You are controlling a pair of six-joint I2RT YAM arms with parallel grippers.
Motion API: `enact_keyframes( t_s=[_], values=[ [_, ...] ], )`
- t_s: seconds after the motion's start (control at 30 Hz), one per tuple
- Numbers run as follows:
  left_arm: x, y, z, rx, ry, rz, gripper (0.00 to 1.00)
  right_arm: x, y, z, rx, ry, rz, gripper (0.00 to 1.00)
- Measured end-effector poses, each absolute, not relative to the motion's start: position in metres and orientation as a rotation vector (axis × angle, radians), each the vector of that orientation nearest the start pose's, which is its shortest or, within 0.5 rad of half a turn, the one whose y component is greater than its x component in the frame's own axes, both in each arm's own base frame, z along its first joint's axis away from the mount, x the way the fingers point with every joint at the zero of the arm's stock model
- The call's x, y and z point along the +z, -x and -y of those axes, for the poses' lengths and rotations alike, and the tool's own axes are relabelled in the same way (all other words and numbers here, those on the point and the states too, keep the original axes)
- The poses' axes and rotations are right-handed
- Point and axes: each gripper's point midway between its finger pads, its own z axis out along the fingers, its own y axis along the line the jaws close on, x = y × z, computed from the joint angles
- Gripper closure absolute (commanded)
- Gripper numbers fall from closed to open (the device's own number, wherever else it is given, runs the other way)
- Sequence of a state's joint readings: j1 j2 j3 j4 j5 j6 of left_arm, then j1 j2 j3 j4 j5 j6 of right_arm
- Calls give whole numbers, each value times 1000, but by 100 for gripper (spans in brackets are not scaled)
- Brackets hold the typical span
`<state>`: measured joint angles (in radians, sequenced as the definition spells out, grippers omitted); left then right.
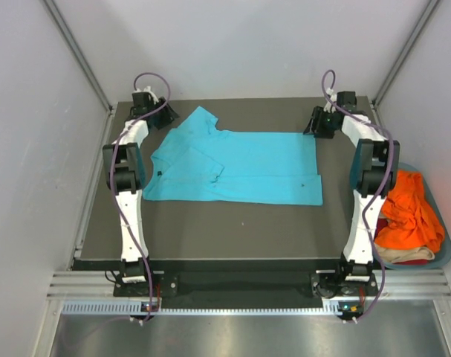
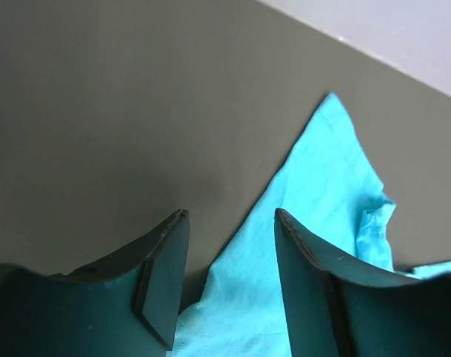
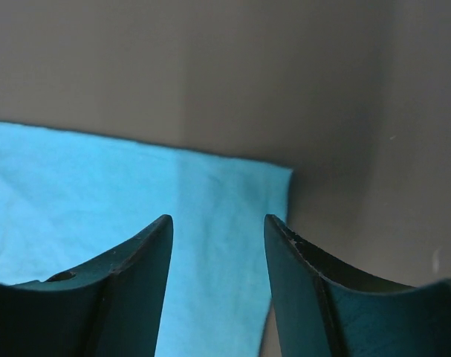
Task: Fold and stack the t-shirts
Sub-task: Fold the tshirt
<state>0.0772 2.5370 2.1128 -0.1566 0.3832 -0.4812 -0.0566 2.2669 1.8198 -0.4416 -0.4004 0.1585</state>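
Note:
A bright turquoise t-shirt (image 1: 240,165) lies partly folded on the dark table, collar end at the left, one sleeve pointing to the far left. My left gripper (image 1: 160,113) is open above that sleeve's edge; the sleeve cloth (image 2: 299,223) lies under and between its fingers (image 2: 162,271). My right gripper (image 1: 315,123) is open over the shirt's far right corner (image 3: 232,216), its fingers (image 3: 140,286) apart and holding nothing. Orange (image 1: 412,212), red and beige shirts lie bundled in the basket at the right.
A blue-grey plastic basket (image 1: 442,230) stands off the table's right edge beside my right arm. White walls close in on the left, right and far sides. The dark table (image 1: 232,230) ends at a metal rail near my bases.

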Motion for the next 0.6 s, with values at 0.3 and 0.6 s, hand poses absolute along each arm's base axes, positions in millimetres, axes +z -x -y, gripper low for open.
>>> enact_keyframes(
  t_s=[0.3, 0.6],
  values=[
    [51, -656, 40, -630, 342, -2180, 48, 47, -574, -24, 525, -91, -2431, 50],
    [48, -656, 35, -569, 259, -2187, 50, 41, -583, -28, 576, -41, -2430, 63]
  ],
)
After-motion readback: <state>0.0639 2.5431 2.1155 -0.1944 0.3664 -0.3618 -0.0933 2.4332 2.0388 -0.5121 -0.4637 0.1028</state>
